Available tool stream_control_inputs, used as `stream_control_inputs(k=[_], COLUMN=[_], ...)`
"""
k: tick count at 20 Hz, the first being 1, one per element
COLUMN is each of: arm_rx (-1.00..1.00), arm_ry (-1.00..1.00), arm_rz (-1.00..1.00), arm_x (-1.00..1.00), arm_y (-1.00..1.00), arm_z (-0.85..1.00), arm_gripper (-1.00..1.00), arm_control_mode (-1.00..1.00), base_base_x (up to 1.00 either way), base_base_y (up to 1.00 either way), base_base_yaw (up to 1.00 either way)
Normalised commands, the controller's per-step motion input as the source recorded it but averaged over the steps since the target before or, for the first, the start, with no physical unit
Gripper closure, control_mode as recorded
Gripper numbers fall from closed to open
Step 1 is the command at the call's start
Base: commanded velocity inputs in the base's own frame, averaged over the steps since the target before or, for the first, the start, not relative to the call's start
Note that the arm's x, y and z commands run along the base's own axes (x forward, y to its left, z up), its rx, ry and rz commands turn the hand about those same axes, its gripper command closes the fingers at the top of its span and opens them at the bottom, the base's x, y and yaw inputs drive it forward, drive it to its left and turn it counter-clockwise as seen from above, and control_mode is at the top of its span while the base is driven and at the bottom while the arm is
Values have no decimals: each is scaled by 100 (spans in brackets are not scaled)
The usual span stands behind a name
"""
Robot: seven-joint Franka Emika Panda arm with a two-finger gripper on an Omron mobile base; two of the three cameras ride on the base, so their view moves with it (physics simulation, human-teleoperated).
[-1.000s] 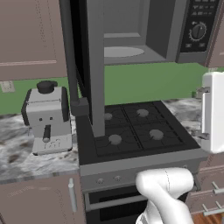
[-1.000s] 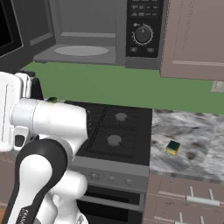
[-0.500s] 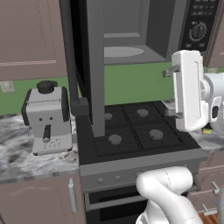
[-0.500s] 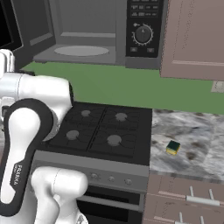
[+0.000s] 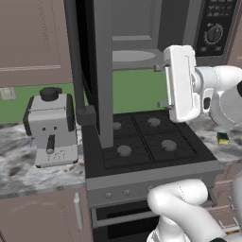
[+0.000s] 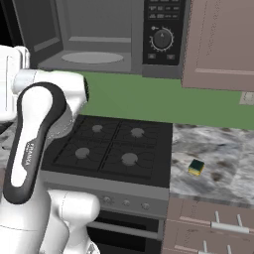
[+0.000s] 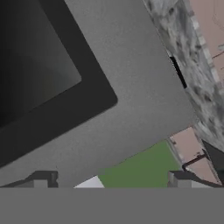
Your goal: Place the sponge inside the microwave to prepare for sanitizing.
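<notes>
Tool: in my hand view I see the two dark fingertips [image 7: 43,178] spread wide with nothing between them; the tool [image 7: 109,180] is empty and faces the big grey door of the microwave with its black glass pane.
Arm: in my left base view the white hand block sits raised over the right side of the stove [image 5: 146,142], level with the microwave's lower edge, well clear of the burners.
Sponge: I see the sponge [image 6: 196,167] lying flat on the marbled bench [image 6: 223,158], near its front edge and just right of the stove, green layer up. From the left base view the whole of it [image 5: 222,138] shows just below the arm. Nothing touches it.
Stove: black, four burners, between the two stretches of bench; oven front below it.
Coffee machine: grey coffee machine [image 5: 51,127] with a black cap stands on the bench left of the stove, towards the back.
Microwave: the microwave [image 6: 99,37] hangs above the stove at the far wall, door swung wide to the left, grey cavity open, pale round turntable [image 6: 92,57] bare. Knob and buttons sit on its right panel.
</notes>
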Motion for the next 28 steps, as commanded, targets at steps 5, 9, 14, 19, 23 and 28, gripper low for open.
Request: stream_control_inputs(k=[5,9,14,19,23,28], arm_rx=[-12,-7,-3,0,0,0], arm_ry=[0,0,0,0,1,3], arm_rz=[-15,-11,-7,-1,0,0], arm_x=[37,3,0,0,2,14], arm_y=[18,38,57,75,76,55], arm_z=[0,0,-14,-26,-30,-24], arm_gripper=[-100,-100,-100,-100,-100,-100], arm_control_mode=[-100,-100,-100,-100,-100,-100], base_base_x=[0,0,0,0,0,0], base_base_y=[0,0,0,0,0,0], base_base_yaw=[0,0,0,0,0,0])
